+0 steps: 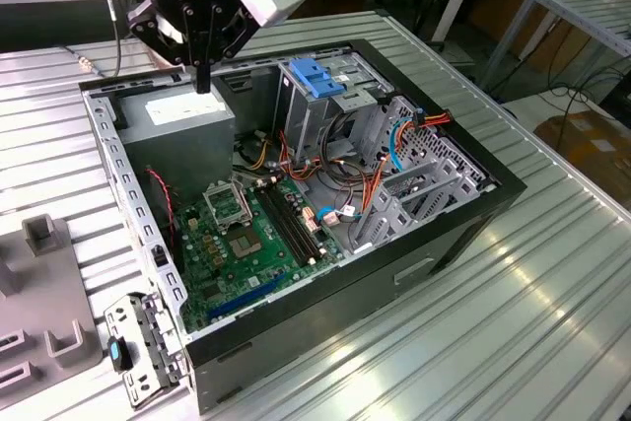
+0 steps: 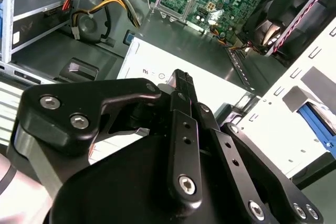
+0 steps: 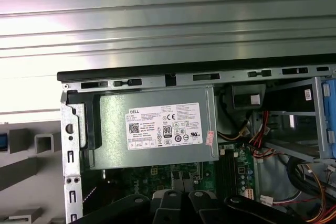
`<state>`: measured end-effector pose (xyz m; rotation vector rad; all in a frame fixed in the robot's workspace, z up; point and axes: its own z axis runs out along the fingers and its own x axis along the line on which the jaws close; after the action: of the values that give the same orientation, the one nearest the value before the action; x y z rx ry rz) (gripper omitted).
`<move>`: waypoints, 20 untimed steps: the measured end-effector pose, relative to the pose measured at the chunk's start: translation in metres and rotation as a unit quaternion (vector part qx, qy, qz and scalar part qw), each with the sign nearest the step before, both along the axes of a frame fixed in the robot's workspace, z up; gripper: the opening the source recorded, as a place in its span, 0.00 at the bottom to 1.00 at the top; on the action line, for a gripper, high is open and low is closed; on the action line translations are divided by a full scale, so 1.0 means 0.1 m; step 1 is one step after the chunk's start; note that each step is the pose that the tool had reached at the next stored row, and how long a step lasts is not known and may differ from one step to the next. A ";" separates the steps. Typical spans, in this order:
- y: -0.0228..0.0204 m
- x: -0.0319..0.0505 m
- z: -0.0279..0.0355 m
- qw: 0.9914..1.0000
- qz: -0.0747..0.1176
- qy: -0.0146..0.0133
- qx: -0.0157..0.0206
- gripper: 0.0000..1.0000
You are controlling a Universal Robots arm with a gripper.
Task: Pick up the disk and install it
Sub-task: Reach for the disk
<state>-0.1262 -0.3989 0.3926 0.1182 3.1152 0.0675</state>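
The disk is out of view. My gripper (image 1: 203, 84) hangs at the back corner of the open computer case (image 1: 463, 234), on the exterior view's left. Its fingers point down just above the grey power supply box with a white sticker (image 1: 182, 117). In the second wrist view the black fingers (image 2: 181, 80) are pressed together with nothing between them, over that same box (image 2: 194, 51). The first wrist view looks straight down on the box (image 3: 157, 129).
A tall metal cage with a blue plastic handle (image 1: 317, 81) stands in the case behind the green motherboard (image 1: 246, 234), among loose cables. A metal bracket with a blue clip (image 1: 138, 347) sits at the case's near corner. Grey fixture blocks (image 1: 39, 322) lie beside it on the ribbed table.
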 end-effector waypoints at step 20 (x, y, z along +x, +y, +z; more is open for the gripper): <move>0.000 -0.038 -0.013 1.000 0.000 0.002 0.000 0.11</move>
<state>-0.1300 -0.3989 0.3913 0.1187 3.1192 0.0676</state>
